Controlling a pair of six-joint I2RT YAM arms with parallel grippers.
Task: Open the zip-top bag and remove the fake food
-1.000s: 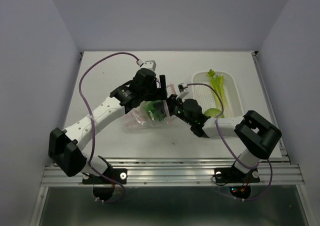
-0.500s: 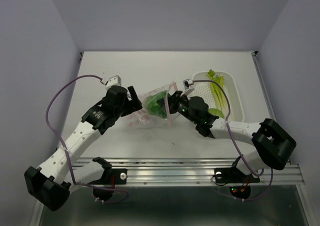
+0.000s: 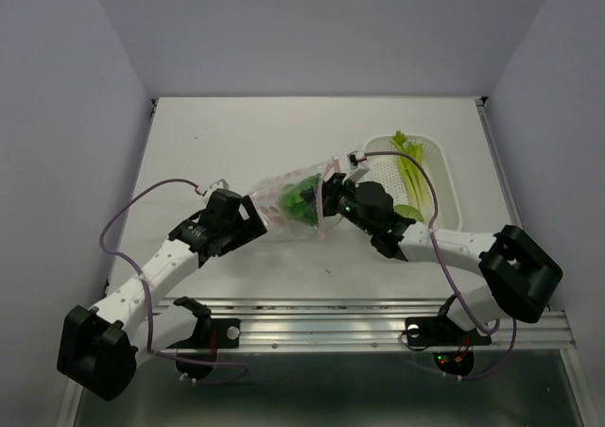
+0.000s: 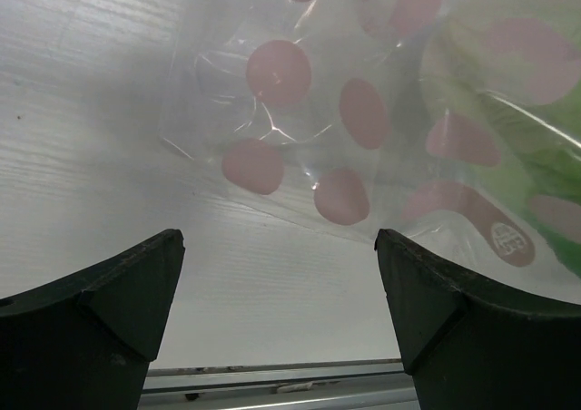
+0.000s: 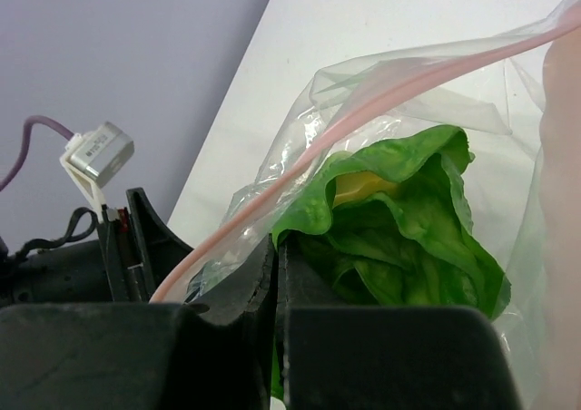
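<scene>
Pinching green lettuce inside zip-top bag [image 3: 282,206]: right end effector [image 5: 277,254], closed | left end effector [image 4: 277,243]: wide open, empty, beside bag

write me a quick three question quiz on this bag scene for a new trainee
1. True or false: the left jaws stand open with nothing between them.
2. The right jaws are shut on: A) the green lettuce inside the bag B) a cable C) nothing.
3. Where do the pale green stalks lie?
Key: 1 true; 2 A; 3 in the white perforated basket.
</scene>
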